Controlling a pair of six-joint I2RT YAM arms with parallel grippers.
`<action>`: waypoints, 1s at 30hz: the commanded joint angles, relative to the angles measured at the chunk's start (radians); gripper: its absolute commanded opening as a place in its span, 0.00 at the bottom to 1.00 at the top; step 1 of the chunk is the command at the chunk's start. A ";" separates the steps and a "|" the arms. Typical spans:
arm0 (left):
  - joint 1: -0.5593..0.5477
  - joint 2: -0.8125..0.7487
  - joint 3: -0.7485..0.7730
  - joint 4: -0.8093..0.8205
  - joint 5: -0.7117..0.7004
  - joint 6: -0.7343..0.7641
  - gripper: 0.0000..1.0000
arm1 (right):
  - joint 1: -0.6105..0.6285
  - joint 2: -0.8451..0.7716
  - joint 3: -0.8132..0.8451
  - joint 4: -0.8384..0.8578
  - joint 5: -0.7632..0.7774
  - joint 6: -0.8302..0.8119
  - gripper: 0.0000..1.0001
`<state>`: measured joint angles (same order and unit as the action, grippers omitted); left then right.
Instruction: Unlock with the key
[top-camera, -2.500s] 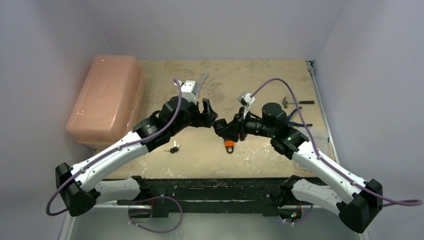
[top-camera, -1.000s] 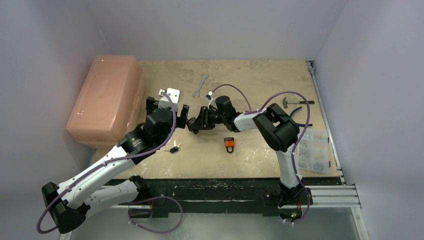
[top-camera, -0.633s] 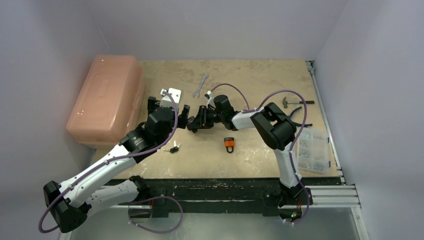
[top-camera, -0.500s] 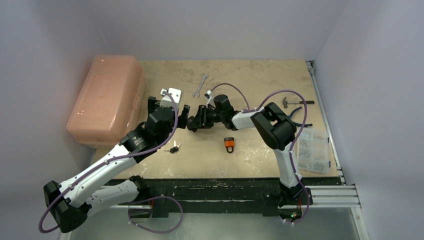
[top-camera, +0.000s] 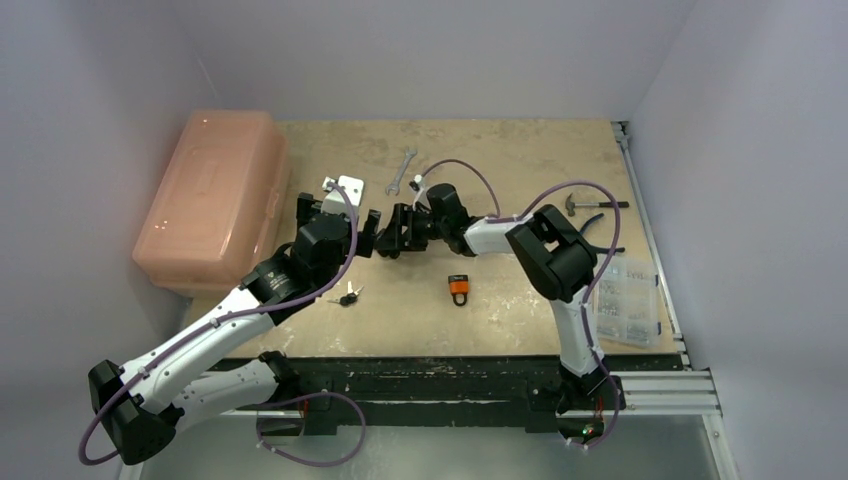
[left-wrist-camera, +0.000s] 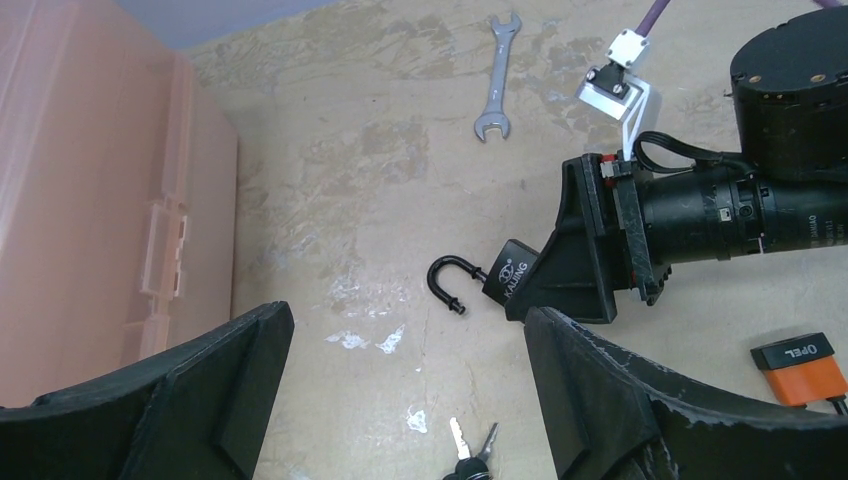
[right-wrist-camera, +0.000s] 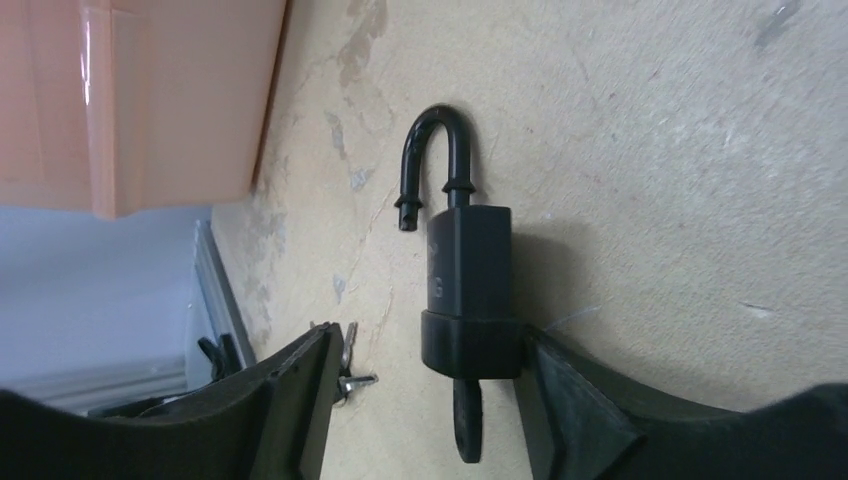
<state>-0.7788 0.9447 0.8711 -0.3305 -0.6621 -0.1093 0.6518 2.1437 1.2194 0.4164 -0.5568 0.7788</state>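
Black fingers of the right pincer (right-wrist-camera: 428, 338) stand spread wider than the padlock (right-wrist-camera: 468, 275) between them. One finger sits at or against the lock's base; the other shows a clear gap. Finding: not clamped, nothing gripped. The padlock lies on the worktop (left-wrist-camera: 350, 150) near its middle. Its shackle (right-wrist-camera: 437, 125) is sprung, with one leg free of the body. The key (right-wrist-camera: 466, 420) projects from the keyhole end, between the fingers.

Left pincer (left-wrist-camera: 405, 315): spread wide, empty, above and just beside the lock.

Assessment: the lock appears opened, and the step in hand is judged to be release and withdrawal. Recommended practice is to draw the right pincer straight back along the lock's long axis. Both fingers should be clear of the key so that it is neither dragged nor turned back.

Pose: the right arm is folded sharply, its forearm reaching leftward across the worktop with the wrist low and near level. The left arm extends diagonally from its base, wrist raised and looking down on the lock.

Also noted: spare keys (left-wrist-camera: 462, 445) nearer the bases, an orange padlock (left-wrist-camera: 800, 362), and a spanner (left-wrist-camera: 497, 95) beyond.
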 joint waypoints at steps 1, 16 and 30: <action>0.009 0.000 -0.001 0.028 -0.001 0.014 0.94 | -0.007 -0.081 0.022 -0.112 0.106 -0.092 0.73; 0.009 -0.003 -0.003 0.022 -0.015 0.013 0.94 | -0.006 -0.332 -0.027 -0.392 0.389 -0.269 0.85; 0.009 -0.005 0.000 0.018 -0.010 0.012 0.93 | 0.016 -0.704 -0.336 -0.713 0.814 -0.122 0.87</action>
<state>-0.7788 0.9463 0.8711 -0.3309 -0.6628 -0.1093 0.6605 1.5478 0.9657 -0.2111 0.1333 0.6113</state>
